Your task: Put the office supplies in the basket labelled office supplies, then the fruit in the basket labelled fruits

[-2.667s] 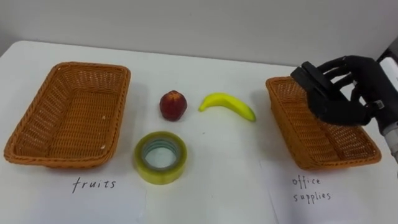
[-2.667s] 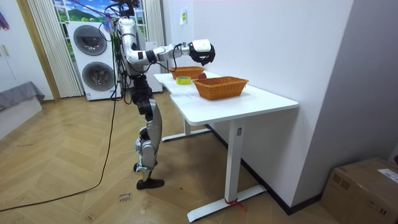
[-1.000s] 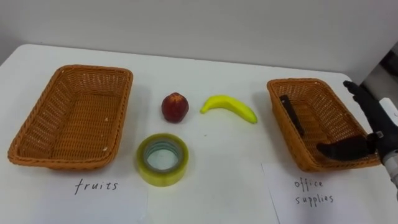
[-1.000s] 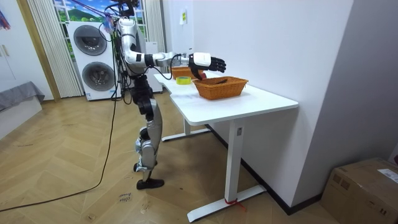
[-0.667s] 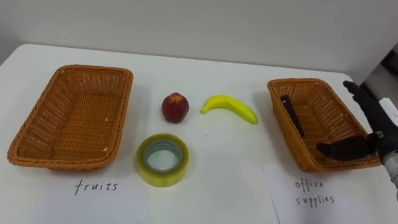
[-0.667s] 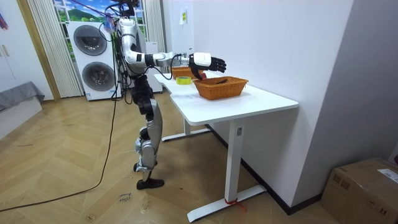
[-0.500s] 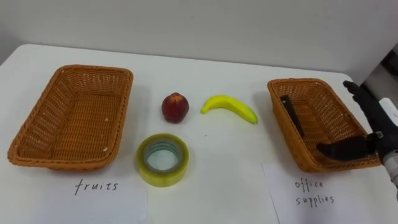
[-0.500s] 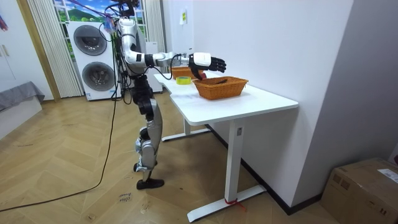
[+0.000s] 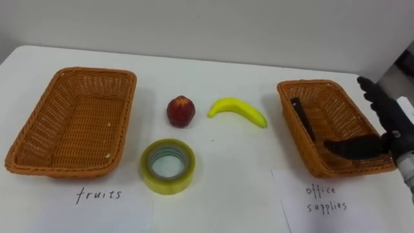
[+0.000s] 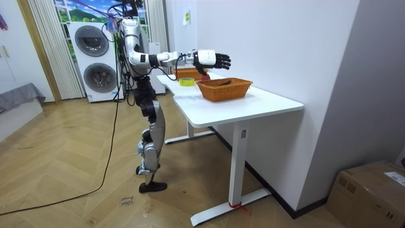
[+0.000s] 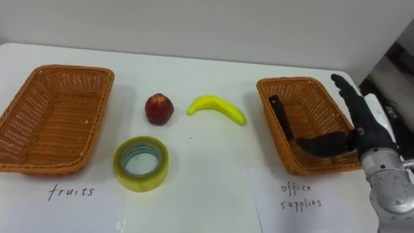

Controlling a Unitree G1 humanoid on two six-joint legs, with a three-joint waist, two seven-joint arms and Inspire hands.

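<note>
Wicker fills both sides of the left eye view: the left basket [image 9: 90,70] and the right basket [image 9: 310,84], the latter holding a black bar-shaped item [image 9: 303,118]. In the middle lie a red fruit [image 9: 180,110] and a banana [image 9: 236,110], with a tape roll [image 9: 167,165] below them. At the right edge the right hand [image 9: 388,123] is spread wide and grasps nothing, its thumb over the right basket's lower right corner.

In the room view, the robot stands at the white table's [image 10: 253,104] left long side, its arm reaching above the near basket.

In the right eye view, a paper sheet [image 11: 301,210] lies below the right basket.
</note>
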